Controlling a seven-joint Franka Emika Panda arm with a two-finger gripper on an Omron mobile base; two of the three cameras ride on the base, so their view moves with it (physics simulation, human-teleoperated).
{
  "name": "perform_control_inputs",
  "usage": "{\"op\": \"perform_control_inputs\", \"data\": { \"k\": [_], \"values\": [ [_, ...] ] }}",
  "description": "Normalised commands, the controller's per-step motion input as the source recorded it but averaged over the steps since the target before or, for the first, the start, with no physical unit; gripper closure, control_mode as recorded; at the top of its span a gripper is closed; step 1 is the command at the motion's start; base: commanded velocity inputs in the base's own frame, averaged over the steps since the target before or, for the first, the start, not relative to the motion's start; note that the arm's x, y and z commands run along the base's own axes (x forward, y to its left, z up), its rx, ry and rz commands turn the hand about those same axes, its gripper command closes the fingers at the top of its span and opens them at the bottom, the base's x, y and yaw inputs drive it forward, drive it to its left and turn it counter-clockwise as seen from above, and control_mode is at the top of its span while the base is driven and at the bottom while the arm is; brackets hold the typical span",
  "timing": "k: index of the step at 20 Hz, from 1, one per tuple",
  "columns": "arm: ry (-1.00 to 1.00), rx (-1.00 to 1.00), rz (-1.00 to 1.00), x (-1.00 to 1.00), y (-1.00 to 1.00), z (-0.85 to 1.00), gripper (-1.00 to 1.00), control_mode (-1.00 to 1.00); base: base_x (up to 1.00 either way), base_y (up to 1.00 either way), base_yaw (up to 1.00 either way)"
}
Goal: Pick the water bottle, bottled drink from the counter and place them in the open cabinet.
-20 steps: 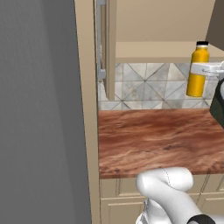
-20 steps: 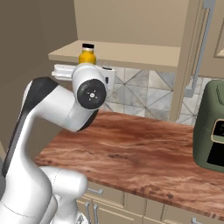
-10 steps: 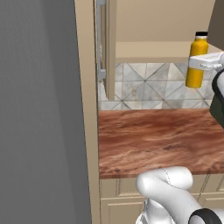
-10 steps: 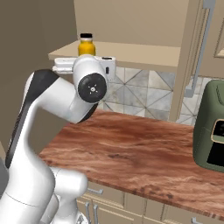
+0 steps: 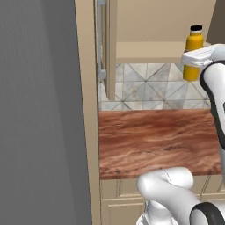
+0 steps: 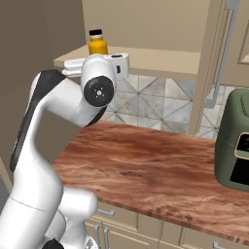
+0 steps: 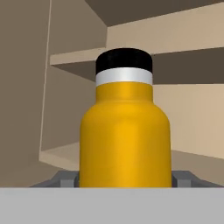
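Note:
The yellow water bottle (image 5: 194, 48) with its black cap hangs upright in the air, high above the counter (image 5: 154, 140). My gripper (image 5: 192, 59) is shut on its lower body. The bottle is level with the shelf (image 5: 147, 51) of the open cabinet, just in front of the shelf's right end. Up close, the water bottle (image 7: 124, 131) stands between my two dark fingertips (image 7: 64, 180), with the gripper (image 7: 124, 181) facing the cabinet's beige shelves (image 7: 61, 155). From the right side, the water bottle (image 6: 97, 43) shows above the white hand. The bottled drink is out of view.
The cabinet door (image 5: 111, 48) stands open at the left with a long silver handle (image 5: 101, 39). A dark green air fryer (image 6: 236, 146) sits on the counter (image 6: 146, 165) at the right. A tiled backsplash (image 5: 145, 92) lies under the shelf. Beige drawers (image 6: 146, 228) run below.
The gripper has lifted the water bottle from below shelf level up to the shelf's height. It has also carried the bottle toward the cabinet.

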Motion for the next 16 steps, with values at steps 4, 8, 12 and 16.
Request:
{"op": "perform_control_inputs", "data": {
  "k": [4, 8, 12, 16],
  "values": [
    [0.05, 0.0, -0.07, 0.39, 0.0, 0.21, 1.0, -1.0, 0.0, 0.0, 0.0],
    [0.08, 0.0, -0.05, 0.38, 0.0, 0.22, 1.0, -1.0, 0.0, 0.0, 0.0],
    [0.03, 0.0, 0.0, 0.33, 0.0, 0.17, 1.0, -1.0, 0.0, 0.0, 0.0],
    [0.0, 0.02, 0.0, 0.29, 0.0, 0.1, 1.0, -1.0, 0.0, 0.0, 0.0]
  ]
}}
